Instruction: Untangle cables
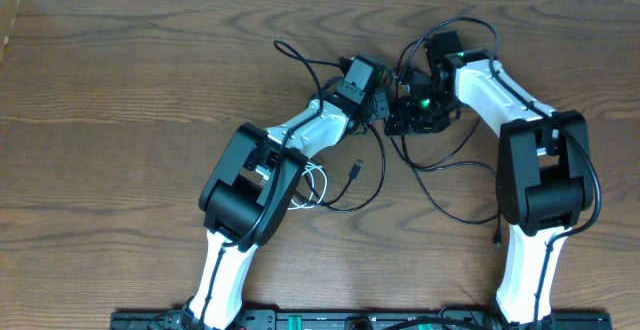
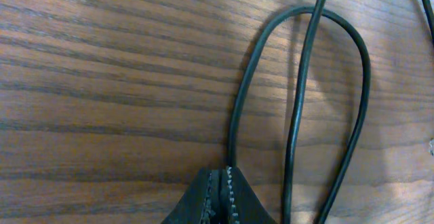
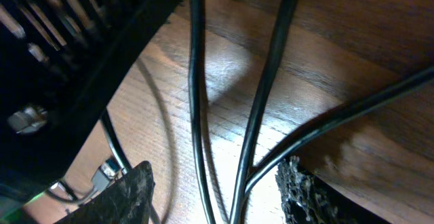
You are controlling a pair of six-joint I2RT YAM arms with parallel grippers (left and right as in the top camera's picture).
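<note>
Two arms, forearms angled inward, wrists nearly meeting over the table [image 1: 120,90].
Left gripper [image 2: 224,172]: pinched shut on black cable [image 2: 363,81]. Right gripper [image 3: 213,187]: jaws apart, straddling its strands.

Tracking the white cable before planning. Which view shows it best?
Overhead: the white cable shows as small loops, partly under the left arm. Both wrist views show only black cable strands, no white cable clearly.

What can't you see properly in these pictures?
Overhead: most of the white cable hides under the left arm.
Left wrist view: the black cable runs off the picture edges, so its plugs are cut off.
Right wrist view: a dark shape at top left is too blurry to name.
</note>
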